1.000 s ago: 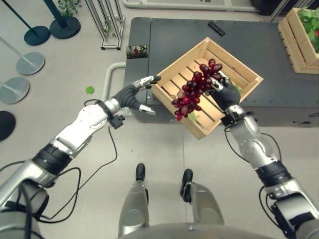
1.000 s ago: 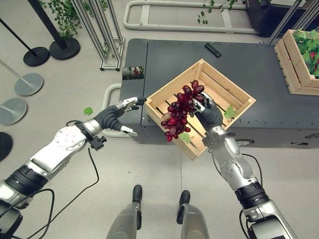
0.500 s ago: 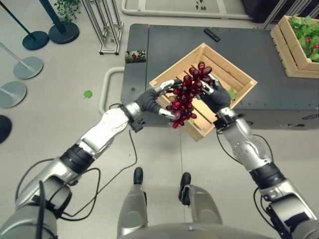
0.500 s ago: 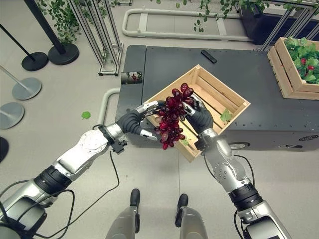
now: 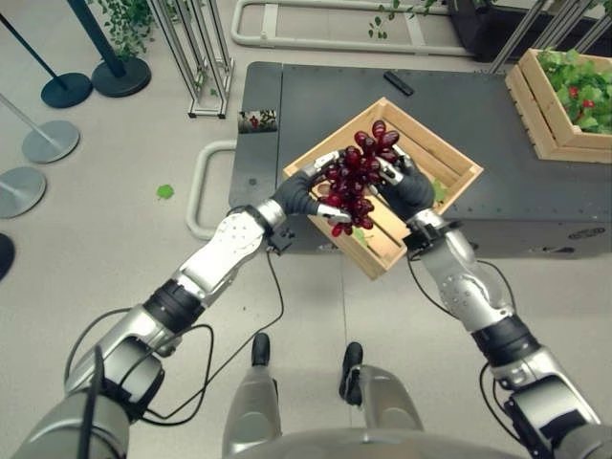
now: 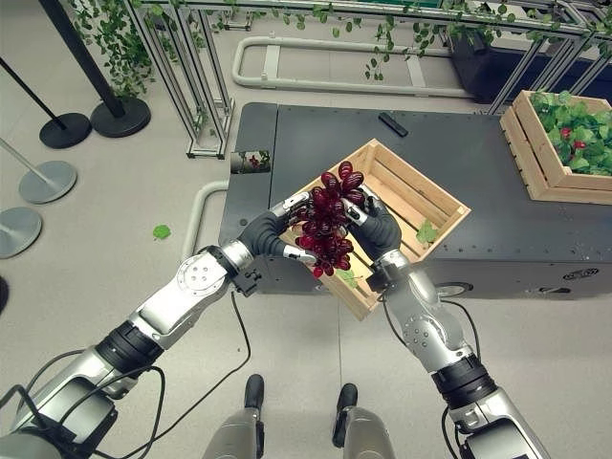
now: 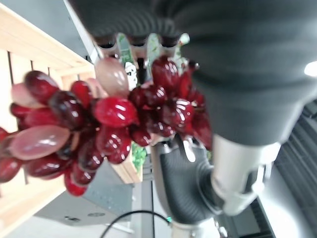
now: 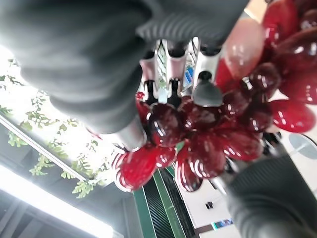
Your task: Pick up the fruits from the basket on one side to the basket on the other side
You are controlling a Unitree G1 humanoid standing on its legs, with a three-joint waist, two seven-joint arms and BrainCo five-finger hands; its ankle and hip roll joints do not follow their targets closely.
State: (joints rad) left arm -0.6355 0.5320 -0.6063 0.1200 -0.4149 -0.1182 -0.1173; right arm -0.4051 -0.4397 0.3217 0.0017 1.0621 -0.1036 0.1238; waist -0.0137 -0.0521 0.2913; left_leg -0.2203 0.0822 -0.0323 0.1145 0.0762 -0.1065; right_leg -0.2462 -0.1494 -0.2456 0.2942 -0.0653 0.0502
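Red grapes clasped by right hand and left hand, above wooden crate

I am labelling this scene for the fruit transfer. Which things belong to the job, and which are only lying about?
Job: grape bunch, held between left hand and right hand; near crate; far crate.
Lying about: black remote; loose leaf on floor; stanchion bases.

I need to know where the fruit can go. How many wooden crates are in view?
2: one wooden crate on the dark platform behind the held grapes, another wooden crate at its far right, holding greenery.
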